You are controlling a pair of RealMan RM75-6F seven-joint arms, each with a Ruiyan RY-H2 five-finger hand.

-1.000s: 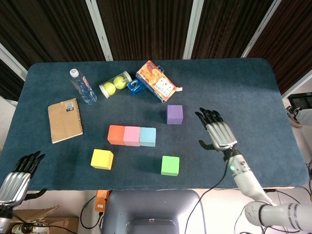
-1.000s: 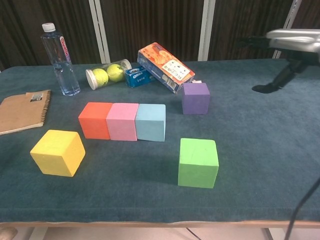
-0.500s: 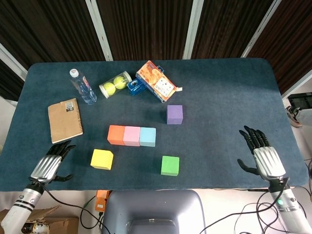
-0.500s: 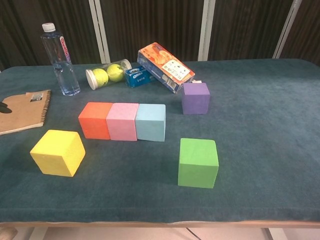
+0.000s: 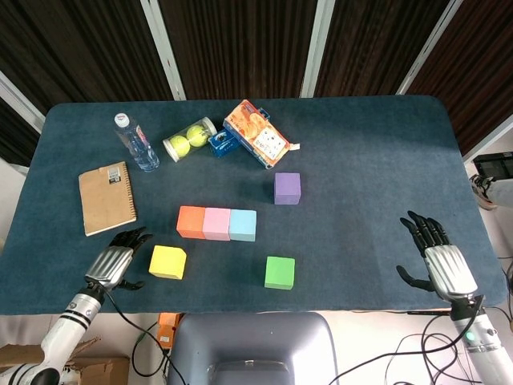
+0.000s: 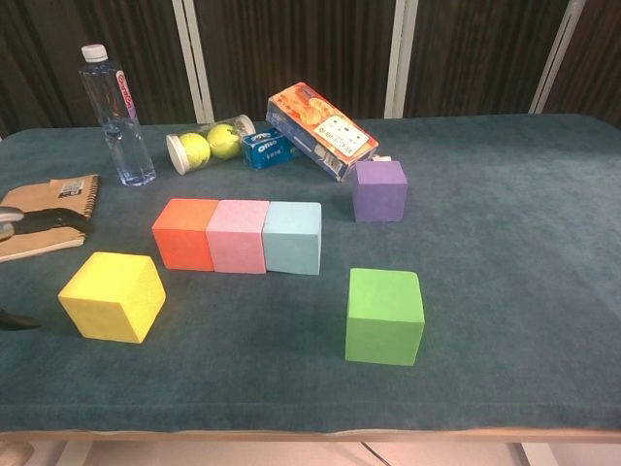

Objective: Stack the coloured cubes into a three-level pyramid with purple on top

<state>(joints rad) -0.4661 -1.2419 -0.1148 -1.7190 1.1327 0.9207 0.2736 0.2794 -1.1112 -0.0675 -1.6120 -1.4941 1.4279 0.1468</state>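
Three cubes [image 5: 216, 224], orange, pink and light blue, touching in a row as the base; three more loose around them. Left hand [image 5: 117, 259] now lower over the near left table edge, just beside the yellow cube [image 5: 167, 261], after hovering higher and farther left a second ago; fingers spread, thumb apart, nothing held. Right hand [image 5: 437, 261] pulled back from beside the purple cube [image 5: 287, 188] to the near right corner, likewise splayed and empty. Seemingly a handover: right arm parked, left arm lining up on yellow for the second level. No lift begun, nothing yet stacked. Yellow cube sitting in front of the row's orange end, slightly skewed on the cloth, matte and foam-like with softly rounded edges. Green cube [image 5: 280, 272] alone toward the near edge, right of the row. Purple cube well behind, near the snack box [image 5: 257, 133], untouched and reserved for the top. In the chest view, only dark fingertips [image 6: 58, 220] of the left hand showing at the left margin.
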